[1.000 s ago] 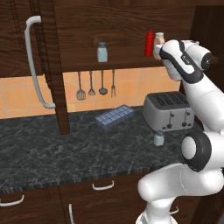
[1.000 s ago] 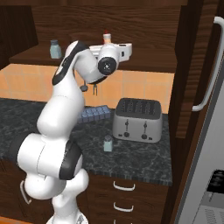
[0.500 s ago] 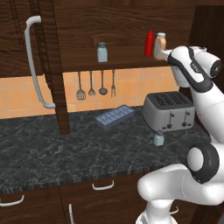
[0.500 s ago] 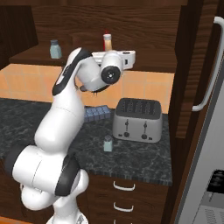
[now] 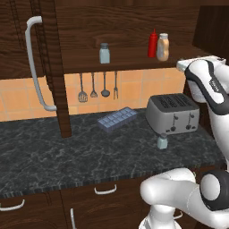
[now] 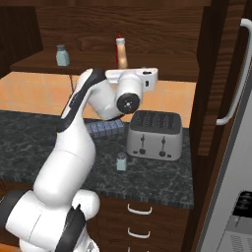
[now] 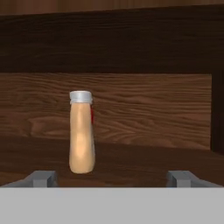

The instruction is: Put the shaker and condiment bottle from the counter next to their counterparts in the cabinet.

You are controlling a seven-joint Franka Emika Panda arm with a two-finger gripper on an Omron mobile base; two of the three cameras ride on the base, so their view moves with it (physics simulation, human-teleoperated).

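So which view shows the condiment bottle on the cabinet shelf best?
The hand view: the condiment bottle stands whole and unobstructed. The left base view shows it small beside the red bottle; in the right base view the arm hides its bottom.

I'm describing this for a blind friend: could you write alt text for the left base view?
A tan-orange condiment bottle stands beside a slim red bottle on a dark wooden cabinet shelf, with a small shaker further left. Below, another shaker sits on the dark counter before a toaster.
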